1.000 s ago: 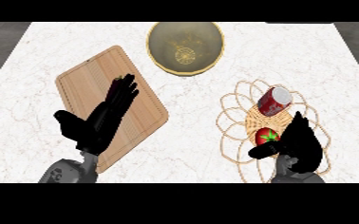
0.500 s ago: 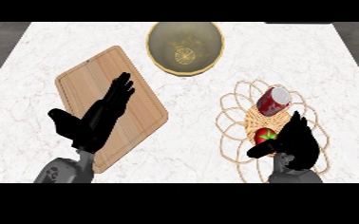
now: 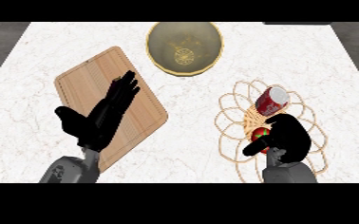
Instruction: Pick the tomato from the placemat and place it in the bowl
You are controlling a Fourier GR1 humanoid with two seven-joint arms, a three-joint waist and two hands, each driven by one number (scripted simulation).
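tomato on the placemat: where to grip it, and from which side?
Grip the tomato across its round body, coming from above and the near side. The red can stands close behind it, blocking the far side. The right hand is already curled round it that way; only the tomato's left part shows.

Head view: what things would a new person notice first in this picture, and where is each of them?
The eye goes first to the right hand, curled round the red tomato on the woven placemat at the lower right, with a red can standing just beyond it. Next comes the bowl at the top centre, holding nothing. The left hand rests open above the wooden cutting board at the left.
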